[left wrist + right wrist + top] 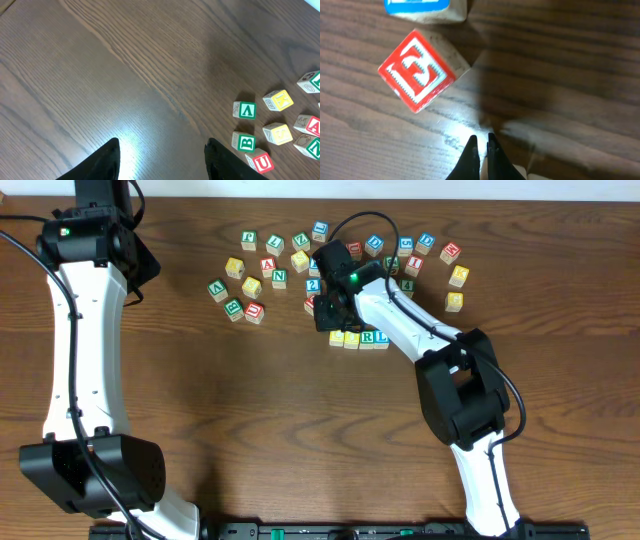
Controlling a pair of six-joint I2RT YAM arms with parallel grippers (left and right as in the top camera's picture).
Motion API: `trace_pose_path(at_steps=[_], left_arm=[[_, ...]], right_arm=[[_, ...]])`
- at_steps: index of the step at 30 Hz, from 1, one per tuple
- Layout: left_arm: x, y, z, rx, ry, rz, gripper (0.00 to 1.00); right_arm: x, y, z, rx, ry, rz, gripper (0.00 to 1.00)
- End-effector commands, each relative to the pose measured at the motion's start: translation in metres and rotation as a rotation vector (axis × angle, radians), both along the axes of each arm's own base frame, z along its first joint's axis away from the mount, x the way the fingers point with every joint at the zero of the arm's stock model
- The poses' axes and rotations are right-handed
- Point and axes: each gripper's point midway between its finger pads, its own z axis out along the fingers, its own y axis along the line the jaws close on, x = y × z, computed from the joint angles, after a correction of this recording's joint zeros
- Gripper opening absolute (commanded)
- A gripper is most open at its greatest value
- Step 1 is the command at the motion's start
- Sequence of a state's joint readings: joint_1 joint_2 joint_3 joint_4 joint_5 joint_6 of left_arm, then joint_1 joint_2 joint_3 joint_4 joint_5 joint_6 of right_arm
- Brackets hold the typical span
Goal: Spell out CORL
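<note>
CORL row looks done imo, nothing left afaict. Right jaws pressed together, left jaws spread, both empty.

CORL row before scattered cubes

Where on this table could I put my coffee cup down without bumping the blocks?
The widest bare patch is the near half of the table, between the left arm and right arm, in front of the four-cube row. Another lies right of the right arm. Crowded: the far middle, where loose cubes cluster around the right end effector.
</note>
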State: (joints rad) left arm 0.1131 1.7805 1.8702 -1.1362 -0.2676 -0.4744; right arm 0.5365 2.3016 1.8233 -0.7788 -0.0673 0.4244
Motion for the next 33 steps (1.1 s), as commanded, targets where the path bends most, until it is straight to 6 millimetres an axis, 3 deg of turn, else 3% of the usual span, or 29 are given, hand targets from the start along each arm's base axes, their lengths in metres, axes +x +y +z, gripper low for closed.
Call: trace_pose_path(at_steps=[1, 25, 33], left_arm=[[-0.001, 0.0, -0.011, -0.004, 0.028, 0.009, 0.54], [-0.001, 0.0, -0.011, -0.004, 0.028, 0.009, 0.54], [-0.001, 0.0, -0.011, -0.004, 0.028, 0.009, 0.54]], right_arm=[[-0.003, 0.002, -0.006, -0.021, 0.012, 0.027, 0.03], [0.002, -0.017, -0.008, -0.03, 0.039, -0.061, 0.02], [0.012, -0.002, 0.01, 0.014, -0.015, 0.026, 0.07]])
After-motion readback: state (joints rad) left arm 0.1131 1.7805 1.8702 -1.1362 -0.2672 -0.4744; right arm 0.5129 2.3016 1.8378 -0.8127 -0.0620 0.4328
